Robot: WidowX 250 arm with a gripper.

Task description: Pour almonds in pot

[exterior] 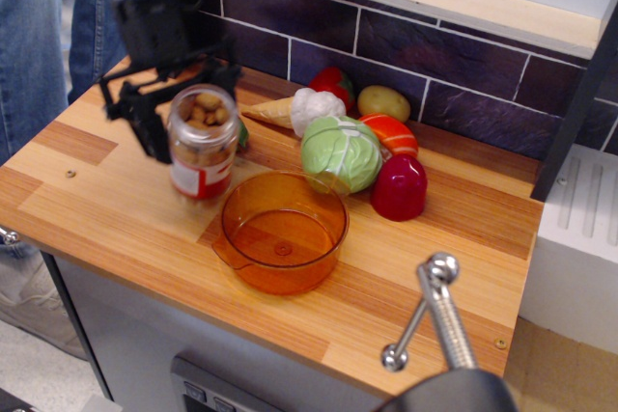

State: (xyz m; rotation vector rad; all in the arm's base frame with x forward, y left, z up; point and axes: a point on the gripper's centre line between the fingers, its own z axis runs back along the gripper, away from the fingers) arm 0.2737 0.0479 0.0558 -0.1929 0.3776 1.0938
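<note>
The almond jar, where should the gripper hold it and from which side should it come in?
Grip the almond jar across its straight clear wall, at or just above the red-and-white label. Come in level from the back-left, where the gripper already straddles it. The mouth is open, so a top grasp would block pouring, and the pot and toy cabbage crowd its right side.

The fingers and the jar between them are blurred, so contact cannot be told. The arm is cut off by the top edge. A green toy hides behind the jar.
</note>
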